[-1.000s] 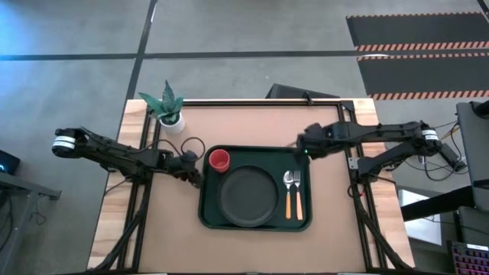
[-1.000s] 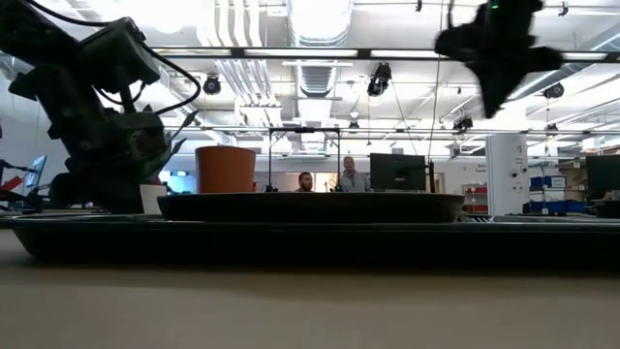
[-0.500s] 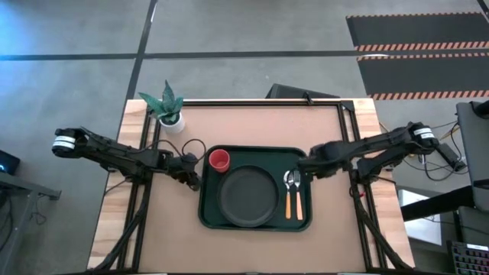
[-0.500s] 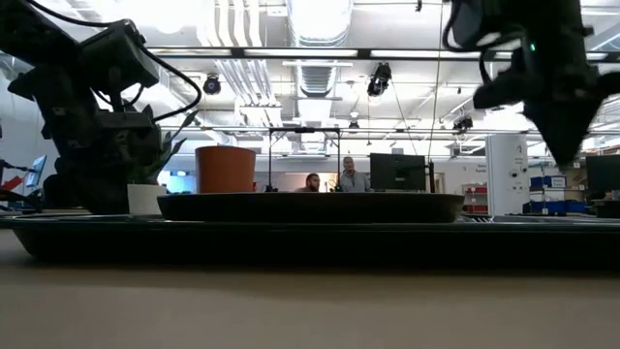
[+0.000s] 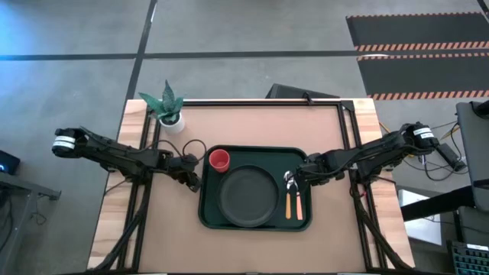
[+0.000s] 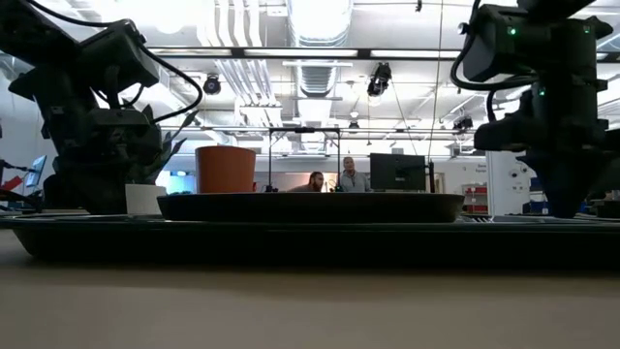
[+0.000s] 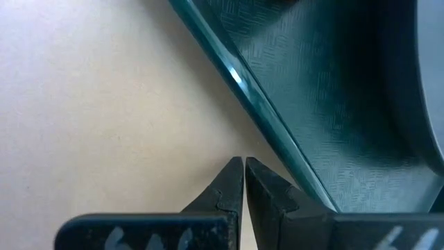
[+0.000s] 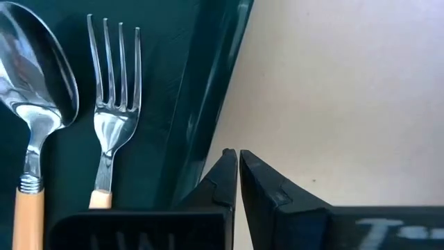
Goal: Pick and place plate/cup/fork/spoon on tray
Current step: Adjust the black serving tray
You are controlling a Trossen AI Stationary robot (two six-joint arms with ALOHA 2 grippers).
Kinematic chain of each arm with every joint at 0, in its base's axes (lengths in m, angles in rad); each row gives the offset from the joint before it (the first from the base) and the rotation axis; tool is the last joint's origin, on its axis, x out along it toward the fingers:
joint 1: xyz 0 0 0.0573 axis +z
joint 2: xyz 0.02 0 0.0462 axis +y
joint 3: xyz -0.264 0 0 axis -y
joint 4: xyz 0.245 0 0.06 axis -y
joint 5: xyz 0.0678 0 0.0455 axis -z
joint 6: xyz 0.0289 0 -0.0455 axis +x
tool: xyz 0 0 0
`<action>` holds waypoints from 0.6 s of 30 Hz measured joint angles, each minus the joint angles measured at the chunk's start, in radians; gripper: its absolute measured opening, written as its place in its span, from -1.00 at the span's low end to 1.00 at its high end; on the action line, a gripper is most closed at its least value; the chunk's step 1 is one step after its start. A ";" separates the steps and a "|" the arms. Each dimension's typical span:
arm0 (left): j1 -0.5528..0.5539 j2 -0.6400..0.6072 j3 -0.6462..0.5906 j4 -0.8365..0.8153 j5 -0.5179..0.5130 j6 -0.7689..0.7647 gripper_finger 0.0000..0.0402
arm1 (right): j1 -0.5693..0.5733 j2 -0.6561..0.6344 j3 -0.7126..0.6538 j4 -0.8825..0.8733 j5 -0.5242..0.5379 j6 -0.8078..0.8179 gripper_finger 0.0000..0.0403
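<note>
The dark green tray [image 5: 206, 215] lies mid-table. On it lie the dark plate [image 5: 247, 195], the red cup [image 5: 219, 160] at its far left corner, and the spoon [image 8: 28, 83] and fork [image 8: 114, 104] side by side along its right side, handles toward the near edge. My left gripper [image 7: 243, 161] is shut, low over the table just outside the tray's left rim [image 7: 277, 132]. My right gripper [image 8: 232, 153] is shut, low at the tray's right rim [image 8: 208, 118], beside the fork. My left gripper's shut fingertips stand close to the tray's left rim; I cannot tell whether they touch it or the table. My right gripper's shut fingertips stand at the outer edge of the tray's right rim; I cannot tell whether they touch it.
A white pot with a green plant [image 5: 170, 111] stands at the table's far left corner. Black frame rails [image 5: 348, 130] run along the table's sides. In the low view, people [image 6: 334, 180] show far off in the room behind.
My right gripper has gone from beyond the tray's far right corner toward the table's near edge and down, and now stands low at the tray's right rim beside the fork. The tray and the things on it have stayed in place.
</note>
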 joint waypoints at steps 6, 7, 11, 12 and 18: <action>0.000 0.000 0.000 0.000 0.000 0.000 -1.00 | 0.000 0.000 0.000 0.002 0.023 0.004 -0.96; 0.000 0.000 0.000 0.000 0.001 0.000 -1.00 | 0.000 0.000 0.000 0.008 0.041 0.010 -0.96; 0.000 0.000 0.000 0.001 0.005 -0.004 -1.00 | 0.000 0.000 0.000 0.030 0.092 0.016 -0.96; 0.000 0.000 0.000 0.001 0.006 -0.004 -1.00 | 0.000 0.000 0.000 0.032 0.098 0.016 -0.96; 0.000 0.000 0.000 0.001 0.010 -0.005 -1.00 | 0.000 0.000 0.000 0.034 0.106 0.017 -0.96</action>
